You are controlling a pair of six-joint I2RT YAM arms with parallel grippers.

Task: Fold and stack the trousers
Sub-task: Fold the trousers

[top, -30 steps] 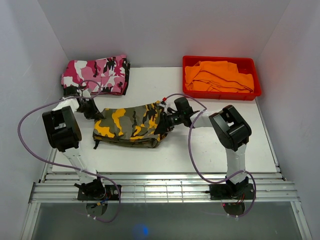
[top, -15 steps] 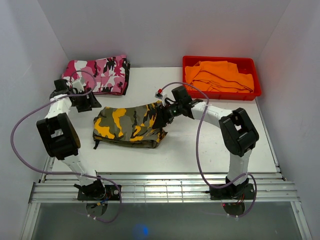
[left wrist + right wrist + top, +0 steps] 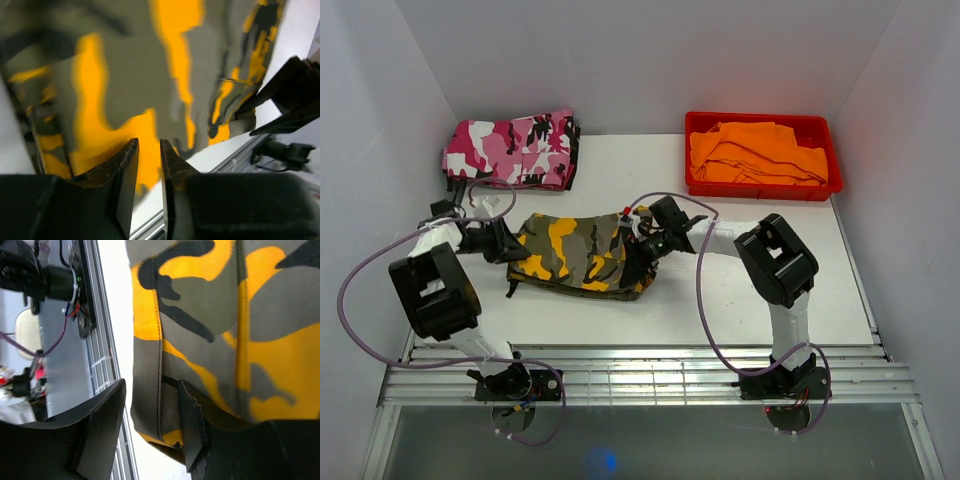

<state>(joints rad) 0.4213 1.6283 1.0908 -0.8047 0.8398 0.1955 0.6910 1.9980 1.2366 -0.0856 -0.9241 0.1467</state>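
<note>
left gripper (image 3: pixel 148 145): black fingers only a narrow slit apart, nothing in the slit. The tips hover over an orange patch of the trousers (image 3: pixel 165 65). In the top view it (image 3: pixel 507 244) is at the left edge of the folded pile, centre-left of frame. Half a second ago it was up by the pink camo trousers (image 3: pixel 515 148), clear of the pile. A second ago it was at the pile's upper-left corner.

right gripper (image 3: pixel 152 385): fingers spread, straddling the pile's stitched edge. White table shows between the left-of-frame finger and the cloth, so it isn't clamped. In the top view it (image 3: pixel 642 250) is at the pile's right edge, as in both earlier frames, only a bit lower in frame than half a second ago.

The trousers (image 3: pixel 582 255) have barely shifted and are still a rough trapezoid of several layers. The cloth is matte and woven, with olive, orange-yellow and black blotches. The right wrist view shows a straight double-stitched seam.

Further out:
- table (image 3: pixel 720 300): white, matte
- pink camo trousers: folded, upper left, unchanged
- red tray (image 3: pixel 760 118): rectangular plastic, upper right, holds a crumpled plain orange garment (image 3: pixel 755 155)
- purple cables (image 3: pixel 365 265): loop off both arms
</note>
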